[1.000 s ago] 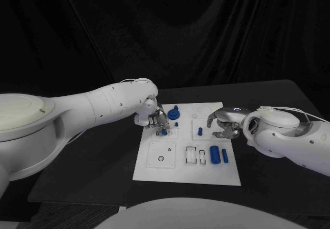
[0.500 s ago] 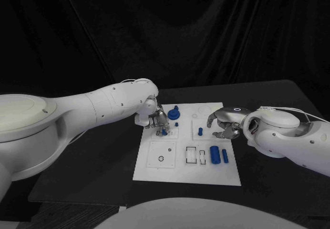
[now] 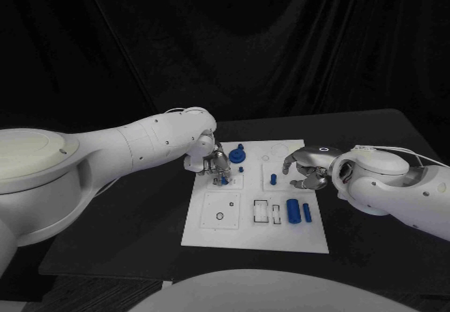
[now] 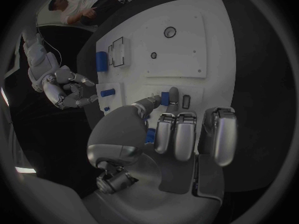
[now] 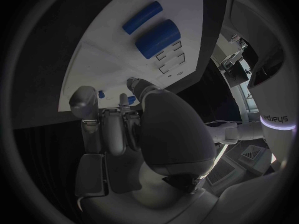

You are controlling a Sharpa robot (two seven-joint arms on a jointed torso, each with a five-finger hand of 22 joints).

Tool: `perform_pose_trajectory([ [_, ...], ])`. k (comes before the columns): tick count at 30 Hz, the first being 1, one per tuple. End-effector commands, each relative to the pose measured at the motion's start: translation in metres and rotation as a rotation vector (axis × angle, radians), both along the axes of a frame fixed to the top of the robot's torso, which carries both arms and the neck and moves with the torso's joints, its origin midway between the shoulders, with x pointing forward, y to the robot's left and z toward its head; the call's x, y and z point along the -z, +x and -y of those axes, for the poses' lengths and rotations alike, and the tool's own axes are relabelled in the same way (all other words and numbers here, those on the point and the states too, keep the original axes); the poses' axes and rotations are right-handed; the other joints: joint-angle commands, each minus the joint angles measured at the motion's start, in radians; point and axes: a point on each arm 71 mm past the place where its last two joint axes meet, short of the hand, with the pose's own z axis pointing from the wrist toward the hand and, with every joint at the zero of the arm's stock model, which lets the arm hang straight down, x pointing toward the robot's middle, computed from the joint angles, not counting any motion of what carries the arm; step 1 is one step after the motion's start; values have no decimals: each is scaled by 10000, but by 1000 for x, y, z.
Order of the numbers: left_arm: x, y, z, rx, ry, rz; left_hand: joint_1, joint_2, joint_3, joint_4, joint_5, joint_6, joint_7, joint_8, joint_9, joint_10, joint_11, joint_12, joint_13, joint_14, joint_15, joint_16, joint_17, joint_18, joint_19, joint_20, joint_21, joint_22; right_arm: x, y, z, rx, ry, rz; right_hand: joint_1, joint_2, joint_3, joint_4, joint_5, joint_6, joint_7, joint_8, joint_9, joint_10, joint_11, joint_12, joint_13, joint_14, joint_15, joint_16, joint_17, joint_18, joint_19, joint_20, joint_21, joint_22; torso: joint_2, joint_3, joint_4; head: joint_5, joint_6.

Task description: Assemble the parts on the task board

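The white task board point(image 3: 235, 227) lies mid-table. My left hand point(image 3: 214, 164) hovers over its far left part and pinches a small blue part point(image 4: 165, 98) between thumb and a finger, just above a small square recess. A blue gear-like part point(image 3: 237, 155) stands behind it, with a tiny blue peg point(image 3: 241, 169) beside it. My right hand point(image 3: 307, 174) hangs at the board's right edge with its fingers curled in and nothing in them, next to an upright blue peg point(image 3: 273, 178). A thick blue cylinder point(image 3: 293, 211) and a thin one point(image 3: 307, 212) lie near the front right.
The board's near left holds a square plate with a small ring hole point(image 3: 218, 216) and an even smaller one. Black table point(image 3: 122, 221) surrounds the board on all sides. My right hand point(image 4: 69, 87) also shows in the left wrist view.
My left hand has stayed in place with the small blue part in its pinch. The right hand has stayed put.
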Motion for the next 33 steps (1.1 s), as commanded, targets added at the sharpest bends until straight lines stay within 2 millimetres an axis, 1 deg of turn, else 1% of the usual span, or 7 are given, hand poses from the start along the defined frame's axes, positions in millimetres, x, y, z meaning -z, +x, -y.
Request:
perform_pose_trajectory([
  [1, 5, -3, 1, 44, -8, -151, 533, 334, 457, 94, -209, 123, -244, -272, 246, 1009, 33, 139, 2649, 1196, 16, 102, 2644, 156, 301, 104, -165, 2381, 1, -1, 0, 99, -117, -46, 111, 27, 348, -72, 161, 108, 10, 206, -106, -31, 28, -159, 1936, 350, 78, -158, 1868, 27, -124, 13, -173, 1146, 2, -7, -8, 11, 0],
  [6, 5, -3, 1, 24, -10, -143, 465, 236, 17, 367, -606, 136, -242, -444, 154, 1009, 44, 139, 2649, 1196, 31, 102, 2644, 164, 283, 119, -199, 2371, 1, -1, 0, 96, -122, -55, 111, 27, 348, -72, 161, 108, 10, 206, -106, -31, 28, -159, 1936, 350, 78, -158, 1868, 27, -124, 13, -173, 1146, 7, 0, 0, 7, 0],
  [12, 5, -3, 0, -7, 5, -138, 346, 135, -402, 625, -836, 128, -234, -592, 76, 1009, 59, 139, 2649, 1196, 41, 102, 2644, 173, 260, 134, -242, 2358, 2, -1, 0, 86, -124, -61, 111, 27, 353, -75, 163, 108, 11, 207, -108, -41, 30, -165, 1930, 346, 79, -165, 1862, 33, -139, 15, -202, 1139, 2, 0, -2, 0, 0],
  [13, 5, -3, 0, -10, 8, -139, 259, 92, -625, 775, -1087, 152, -230, -650, 38, 1009, 59, 139, 2649, 1196, 49, 102, 2644, 173, 261, 141, -244, 2358, 2, -1, 0, 86, -123, -61, 111, 27, 353, -75, 163, 108, 11, 207, -108, -41, 30, -165, 1930, 346, 79, -165, 1862, 33, -139, 15, -202, 1139, 1, 0, -1, -1, 0],
  [16, 6, -3, -1, -23, 22, -146, 212, 64, -828, 890, -1269, 183, -229, -709, 0, 1009, 62, 139, 2649, 1196, 50, 102, 2644, 175, 261, 141, -248, 2357, 2, -1, 0, 88, -123, -72, 111, 27, 353, -75, 163, 108, 11, 207, -108, -41, 30, -165, 1930, 346, 79, -165, 1862, 33, -139, 15, -202, 1139, 1, 1, -3, -1, 0],
  [21, 6, -3, -1, -43, 33, -146, -148, -38, -1462, 1316, -1754, 321, -216, -827, -88, 1009, 76, 139, 2649, 1196, 63, 102, 2644, 175, 265, 152, -255, 2357, 4, -2, 0, 94, -132, -105, 112, 27, 359, -79, 167, 108, 12, 209, -111, -43, 31, -165, 1929, 343, 81, -169, 1860, 34, -144, 16, -210, 1137, 2, 5, -1, -5, 0],
  [33, 6, -3, -2, -67, 61, -156, -697, -105, -2285, 1810, -2132, 439, -201, -961, -142, 1009, 93, 139, 2649, 1196, 75, 102, 2644, 178, 266, 163, -273, 2354, 6, -3, 1, 100, -139, -158, 111, 26, 363, -82, 169, 107, 13, 210, -113, -53, 33, -171, 1923, 336, 82, -179, 1852, 38, -154, 18, -230, 1132, -4, 6, -5, 6, 0],
])
